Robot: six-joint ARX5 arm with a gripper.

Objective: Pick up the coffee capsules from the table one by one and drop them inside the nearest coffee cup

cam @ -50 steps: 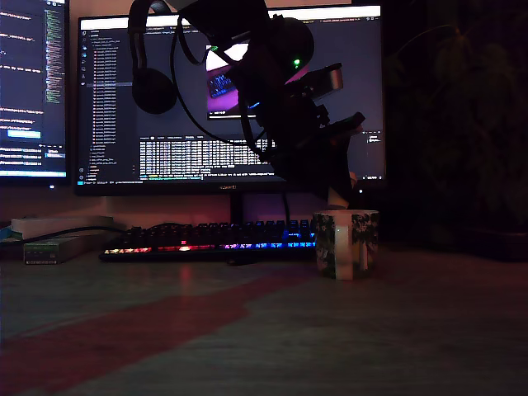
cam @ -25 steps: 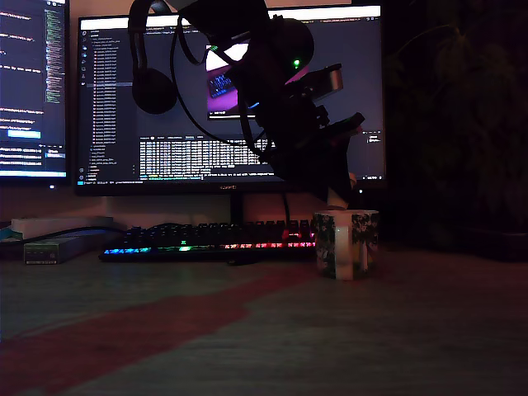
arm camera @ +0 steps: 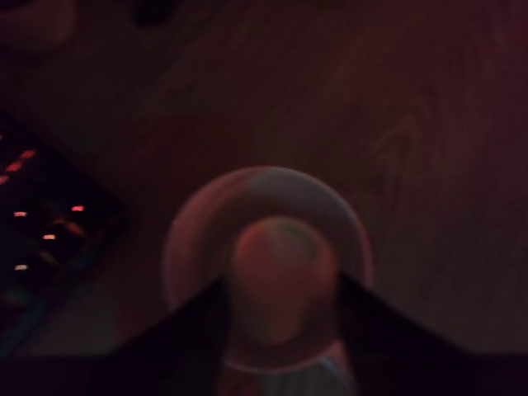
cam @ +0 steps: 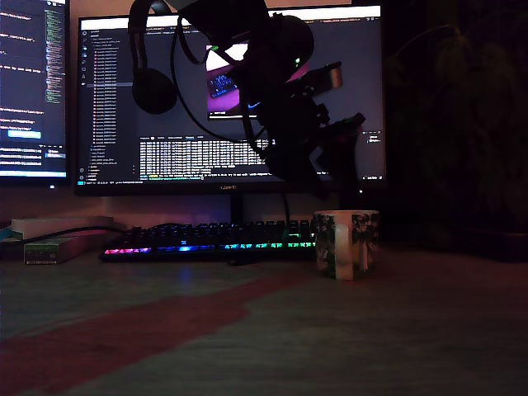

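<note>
In the wrist view, the pincer's point(arm camera: 280, 289) two dark fingers point(arm camera: 177, 338) stand apart with a rounded pale coffee capsule point(arm camera: 280, 285) released below them, in the cup. Directly beneath the fingers lies the round open mouth of the short white ceramic coffee cup printed with dark green leaves point(arm camera: 268, 268). In the exterior view the cup point(cam: 346, 243) stands on the dim grey-green table with a reddish diagonal band point(cam: 165, 330), just before a rainbow-lit black keyboard point(cam: 210, 241). The dark robot arm point(cam: 289, 107) hangs above the cup. Behind glow two code-filled monitors point(cam: 165, 107).

White leaf-print coffee cup point(cam: 346, 244) upright on table point(cam: 247, 346), w/ pale rounded capsule point(arm camera: 280, 280) inside it.
</note>
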